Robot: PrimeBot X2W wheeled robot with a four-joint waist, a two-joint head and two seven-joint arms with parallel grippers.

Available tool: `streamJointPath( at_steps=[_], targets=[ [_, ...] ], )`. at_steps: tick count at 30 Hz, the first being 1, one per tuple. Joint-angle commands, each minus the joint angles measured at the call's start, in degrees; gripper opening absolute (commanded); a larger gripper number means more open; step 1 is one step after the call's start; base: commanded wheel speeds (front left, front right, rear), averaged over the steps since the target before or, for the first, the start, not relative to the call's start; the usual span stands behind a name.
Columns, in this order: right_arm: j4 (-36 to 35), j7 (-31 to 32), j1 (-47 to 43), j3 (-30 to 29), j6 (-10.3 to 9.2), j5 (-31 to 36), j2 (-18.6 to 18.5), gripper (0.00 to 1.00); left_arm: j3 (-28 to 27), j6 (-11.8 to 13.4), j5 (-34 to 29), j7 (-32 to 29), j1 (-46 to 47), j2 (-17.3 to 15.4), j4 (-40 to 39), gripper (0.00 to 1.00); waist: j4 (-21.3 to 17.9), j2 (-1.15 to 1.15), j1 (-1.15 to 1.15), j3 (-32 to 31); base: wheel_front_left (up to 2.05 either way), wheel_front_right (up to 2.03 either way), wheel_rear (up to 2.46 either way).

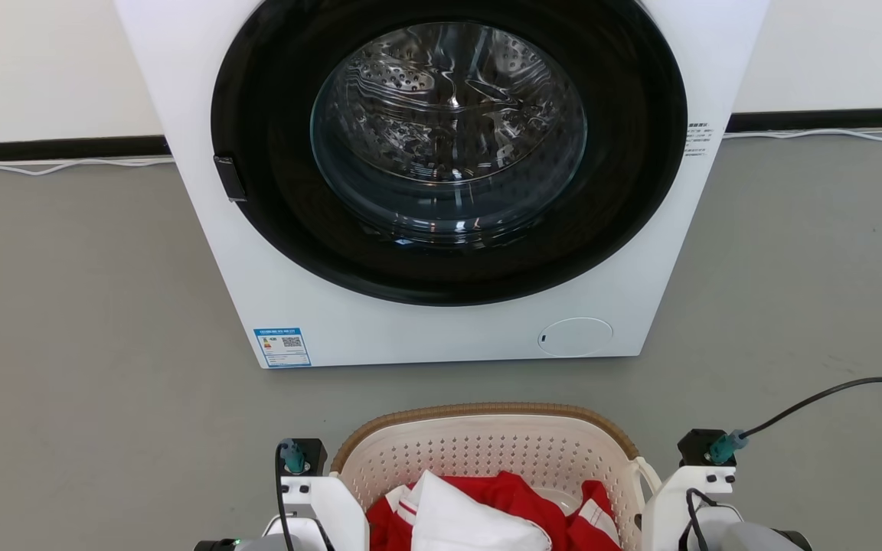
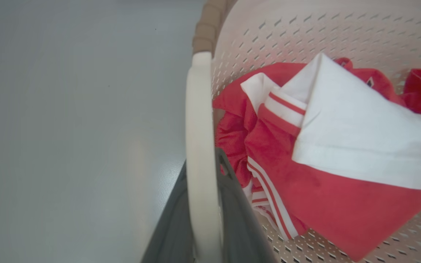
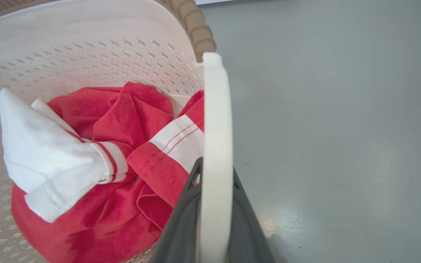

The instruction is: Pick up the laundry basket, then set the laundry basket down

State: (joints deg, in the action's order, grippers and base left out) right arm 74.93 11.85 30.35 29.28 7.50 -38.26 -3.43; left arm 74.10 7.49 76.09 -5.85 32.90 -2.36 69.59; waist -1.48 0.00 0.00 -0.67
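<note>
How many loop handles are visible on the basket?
2. The left handle is between the left hand's fingers, the right handle between the right hand's fingers, on opposite sides of the basket.

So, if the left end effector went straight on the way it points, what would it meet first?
Probably the brown rim of the laundry basket, where the white handle joins it. The left end effector has that handle between its fingers and points along it; depth is unclear.
</note>
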Motion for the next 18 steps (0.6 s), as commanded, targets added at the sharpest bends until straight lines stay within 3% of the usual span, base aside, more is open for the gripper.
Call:
streamJointPath(
  at_steps=[1,18],
  targets=[
    [-1.0,-0.4,1.5,0.6,-0.01,0.5,0.6,0.0,-0.8,-0.3,-0.3,0.7,1.5,-0.5,-0.6,0.0,0.0,0.0,0.0,0.0,0.0,0.0,0.0],
    [-1.0,-0.1,1.4,0.3,-0.01,0.7,0.6,0.0,-0.7,-0.2,-0.6,0.4,1.5,-0.5,-0.5,0.0,0.3,0.0,0.0,0.2,0.0,0.0,0.0]
  ],
)
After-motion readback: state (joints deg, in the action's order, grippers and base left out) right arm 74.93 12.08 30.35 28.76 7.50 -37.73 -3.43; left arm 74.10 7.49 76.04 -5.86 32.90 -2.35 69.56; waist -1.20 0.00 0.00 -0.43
